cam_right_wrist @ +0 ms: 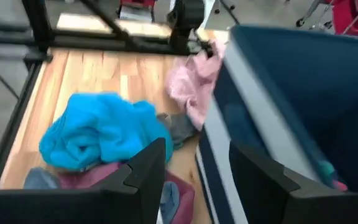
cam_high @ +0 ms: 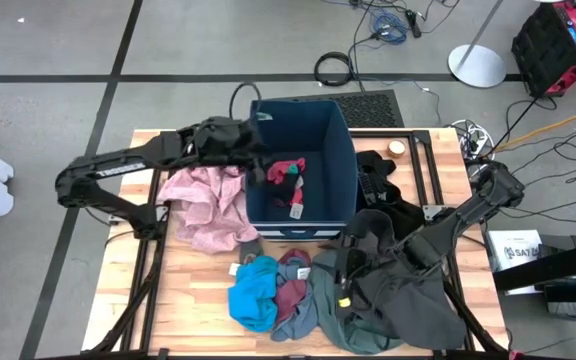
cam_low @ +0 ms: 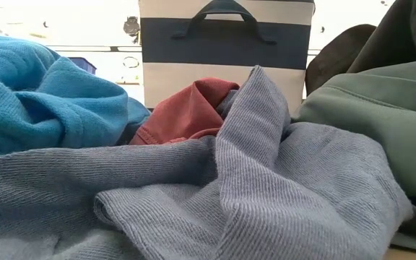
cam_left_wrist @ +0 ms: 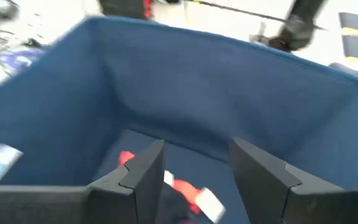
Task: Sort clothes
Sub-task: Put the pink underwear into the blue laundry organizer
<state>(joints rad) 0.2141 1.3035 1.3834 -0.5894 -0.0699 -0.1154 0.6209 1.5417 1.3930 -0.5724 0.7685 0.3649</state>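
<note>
Left gripper point(cam_high: 259, 160) poised at the left wall of the navy bin point(cam_high: 340, 140), just over the rim, fingers point(cam_left_wrist: 143, 180) spread apart with nothing between them; below, on the bin floor, a red-and-black garment point(cam_high: 288, 182) with a white tag

Right gripper point(cam_high: 346, 262) high over the heap at the table's front right, fingers point(cam_right_wrist: 146, 169) parted and empty, facing across the table toward the bin's front corner

Dusty-pink garment point(cam_high: 208, 205) crumpled on the wooden table point(cam_high: 193, 290), touching the bin's left side. Bright-blue piece point(cam_high: 254, 292) bunched near the front edge, a dark red piece point(cam_high: 292, 274) pressed against its right side, a grey-blue knit point(cam_low: 266, 195) draped beneath and around both. Grey-green garment point(cam_high: 330, 305) next to that, partly under a large dark grey garment point(cam_high: 408, 295) that sprawls to the front right corner under the right arm. Black garment point(cam_high: 376, 180) lying against the bin's right side

From the low view, folds of grey-blue knit filling the foreground, blue to one side, red peeking behind, the bin's striped end and handle beyond
</note>
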